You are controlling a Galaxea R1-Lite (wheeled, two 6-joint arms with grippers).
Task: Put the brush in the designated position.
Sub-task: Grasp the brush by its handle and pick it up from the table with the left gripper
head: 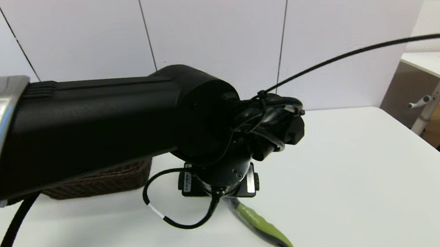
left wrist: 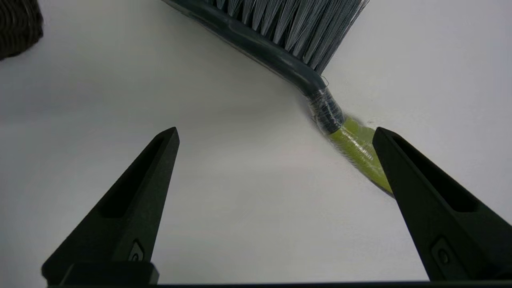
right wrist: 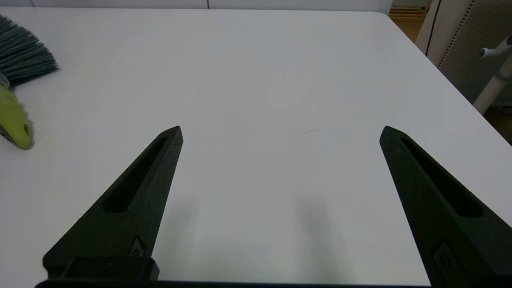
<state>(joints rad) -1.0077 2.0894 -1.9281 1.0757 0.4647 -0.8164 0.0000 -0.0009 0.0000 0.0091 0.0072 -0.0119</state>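
The brush (head: 264,227) lies flat on the white table (head: 343,177), its olive-green and grey handle pointing toward the front edge; its head is hidden under my left wrist (head: 217,174). In the left wrist view the brush (left wrist: 280,44) shows grey bristles and a dark head. My left gripper (left wrist: 276,134) hovers open just above the table, and the green handle (left wrist: 356,146) runs behind one finger (left wrist: 424,200), outside the gap. My right gripper (right wrist: 280,132) is open and holds nothing, off to the side of the brush (right wrist: 14,120).
A dark brown wicker basket (head: 104,182) stands at the back left, partly behind my left arm; its corner (left wrist: 18,24) shows in the left wrist view. A cable loop (head: 172,216) hangs by the wrist. Another table (head: 433,66) stands beyond the right edge.
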